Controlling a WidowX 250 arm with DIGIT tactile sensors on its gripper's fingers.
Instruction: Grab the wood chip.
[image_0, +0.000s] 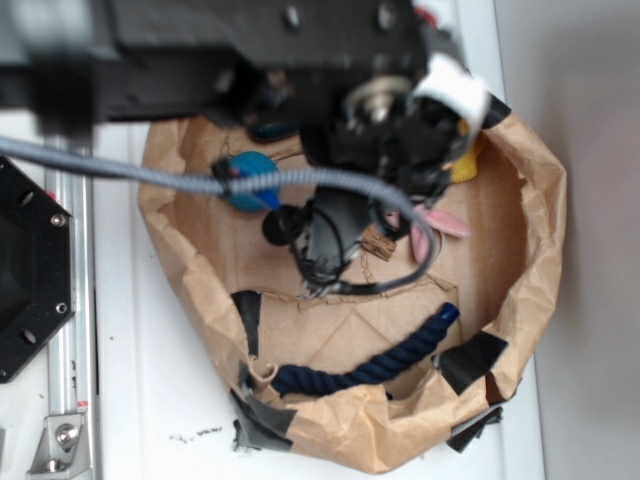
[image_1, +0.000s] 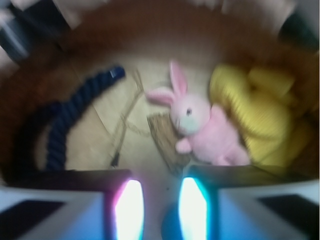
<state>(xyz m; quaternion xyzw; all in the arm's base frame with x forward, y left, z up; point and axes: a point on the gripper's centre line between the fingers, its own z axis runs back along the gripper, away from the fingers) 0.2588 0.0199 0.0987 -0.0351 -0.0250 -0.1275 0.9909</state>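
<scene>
The wood chip (image_1: 166, 139) is a small brown streaky slab lying on the paper floor, its right edge tucked against the pink plush bunny (image_1: 200, 127). In the exterior view the wood chip (image_0: 378, 243) shows just right of my gripper (image_0: 320, 255), with the bunny's pink ears (image_0: 432, 228) beside it. In the wrist view my gripper (image_1: 161, 200) stands open just short of the chip's near end. Its two bright pads (image_1: 129, 207) are apart, and nothing is held between them.
Everything sits in a brown paper-lined bowl (image_0: 520, 300) patched with black tape. A dark blue rope (image_1: 65, 125) curves along the left. A yellow plush (image_1: 260, 110) lies right of the bunny. A blue round thing (image_0: 248, 180) is below the gripper. A grey cable (image_0: 150, 170) crosses the exterior view.
</scene>
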